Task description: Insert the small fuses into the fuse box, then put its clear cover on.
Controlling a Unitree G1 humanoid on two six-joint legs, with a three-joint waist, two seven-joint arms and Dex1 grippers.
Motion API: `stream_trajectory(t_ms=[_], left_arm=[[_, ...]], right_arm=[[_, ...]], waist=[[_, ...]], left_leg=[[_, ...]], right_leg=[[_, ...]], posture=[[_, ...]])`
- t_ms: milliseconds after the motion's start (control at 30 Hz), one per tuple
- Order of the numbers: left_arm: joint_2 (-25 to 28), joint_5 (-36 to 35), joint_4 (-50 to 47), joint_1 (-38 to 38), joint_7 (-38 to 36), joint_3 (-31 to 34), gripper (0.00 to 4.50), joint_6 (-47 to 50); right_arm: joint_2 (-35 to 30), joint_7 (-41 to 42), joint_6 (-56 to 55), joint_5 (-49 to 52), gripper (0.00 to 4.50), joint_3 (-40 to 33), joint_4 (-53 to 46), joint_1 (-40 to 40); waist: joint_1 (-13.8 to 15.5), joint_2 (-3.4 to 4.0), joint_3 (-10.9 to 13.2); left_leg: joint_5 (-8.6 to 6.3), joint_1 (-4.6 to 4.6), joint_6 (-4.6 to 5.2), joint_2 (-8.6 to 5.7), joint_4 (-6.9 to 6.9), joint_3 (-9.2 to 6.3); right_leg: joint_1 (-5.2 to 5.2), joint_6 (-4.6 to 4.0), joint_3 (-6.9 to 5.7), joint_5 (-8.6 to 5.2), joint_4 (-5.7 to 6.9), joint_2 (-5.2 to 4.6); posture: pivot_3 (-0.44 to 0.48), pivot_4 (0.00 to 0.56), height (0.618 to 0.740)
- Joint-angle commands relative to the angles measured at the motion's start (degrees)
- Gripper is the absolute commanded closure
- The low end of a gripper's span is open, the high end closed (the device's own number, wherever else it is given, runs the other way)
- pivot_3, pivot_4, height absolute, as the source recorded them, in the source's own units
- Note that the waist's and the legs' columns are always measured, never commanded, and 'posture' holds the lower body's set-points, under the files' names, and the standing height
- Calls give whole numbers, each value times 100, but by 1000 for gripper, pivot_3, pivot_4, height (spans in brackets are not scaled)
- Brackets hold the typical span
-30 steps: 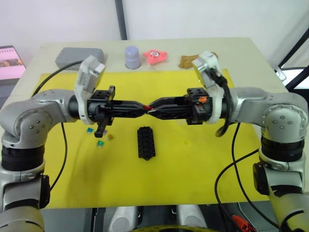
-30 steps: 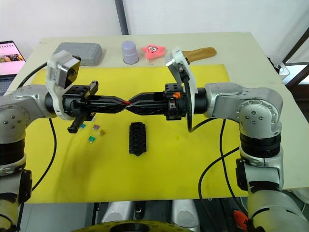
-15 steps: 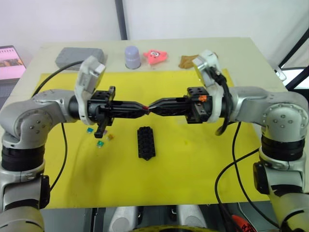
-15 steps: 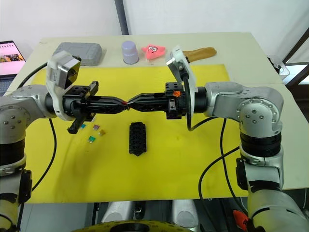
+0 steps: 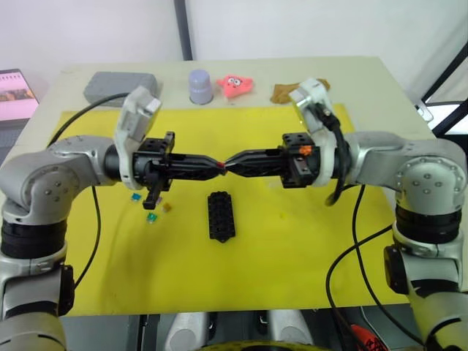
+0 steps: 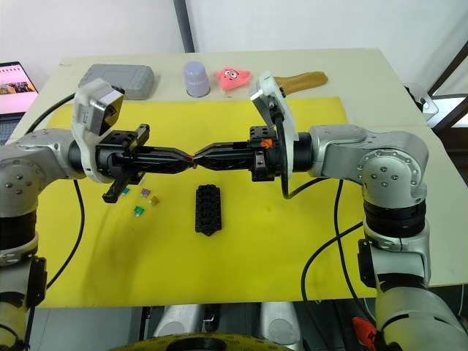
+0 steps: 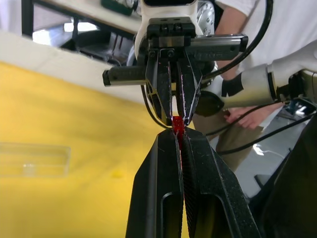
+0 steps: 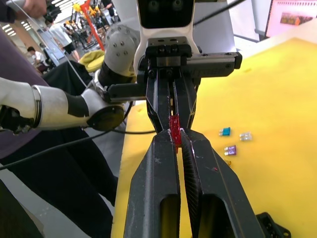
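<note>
**Two hands, one red fuse between them**

Both my hands met tip to tip above the yellow mat, and the red fuse [image 8: 174, 130] sat pinched where they joined. My left hand [image 5: 216, 164] was closed on it, and my right hand [image 5: 232, 161] was closed on its other end, so I judged this a hand-over in mid-air, with the fuse not yet seated.

The fuse box [image 5: 221, 216] lay on the surface just toward six o'clock from the meeting point, its slots looking unfilled as far as I could tell. The loose fuses [image 5: 151, 209] waited at about nine o'clock from the box, under my left forearm. The clear cover [image 7: 33, 159] lay flat on the mat, apart from the box.

Next, I reckoned one hand had to let go cleanly while the other kept its pinch, then turn the fuse blades-down and lower it squarely over a slot.
</note>
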Motion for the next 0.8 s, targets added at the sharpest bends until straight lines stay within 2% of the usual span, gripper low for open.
stream_trajectory(t_ms=[33, 133, 233, 300, 400, 500, 667, 800], left_arm=[[97, -18, -26, -185, 193, 40, 3020, 150], [324, -32, -149, -132, 22, 31, 1528, 242], [822, 105, -293, 68, -378, 24, 32, 155], [1200, 315, -410, 287, -698, -46, 32, -46], [1946, 1164, -640, 1084, -1331, -218, 32, -953], [2254, 1736, -706, 1775, -1606, -187, 32, -1748], [2246, 2659, -811, 2533, -1472, -252, 32, -2860], [2010, 2788, -1066, 2946, -1115, -122, 32, -3041]], right_arm=[[-68, 149, -65, 48, 4500, -38, -144, -131], [-144, 283, -123, -102, 4500, 46, -154, -123], [-339, 608, -328, -507, 4500, 310, -213, -105], [-491, 907, -559, -860, 4500, 540, -234, -83], [-693, 1482, -1233, -1662, 4500, 1081, -278, -40], [-694, 1892, -1741, -2222, 4500, 1510, -243, -34], [-575, 2184, -2200, -2918, 4500, 2040, -218, -9], [-574, 2285, -2336, -3230, 4500, 2260, -355, 116]], waist=[[0, 0, 0], [-7, -2, 1], [-35, -1, 1], [-28, 0, 2], [-31, 1, 2], [-11, 2, 3], [15, 1, 3], [13, 1, 3]], left_leg=[[-1, 0, 2, 0, 0, 0], [0, 0, 0, 0, 0, 0], [2, 0, -4, 1, -2, 0], [2, 0, -4, 3, -4, 1], [0, 0, 0, 3, -4, 2], [-3, 1, 4, 3, -6, 4], [-6, -6, 11, 3, -2, 2], [-7, -12, 11, 3, -3, 0]], right_leg=[[0, 0, 0, 0, 0, 0], [0, 0, 0, 0, 0, 1], [-2, 0, 0, -1, 0, 2], [-3, 0, 1, -1, 0, 4], [-3, 0, 1, -1, -2, 4], [-3, 0, 3, -2, -3, 4], [-1, 0, 3, -1, -16, -1], [-3, 1, 3, -1, -22, -2]], posture=[[0, 150, 731], [0, 150, 731], [0, 150, 731], [0, 150, 731], [0, 150, 731], [0, 150, 731], [0, 150, 731], [0, 150, 731]])
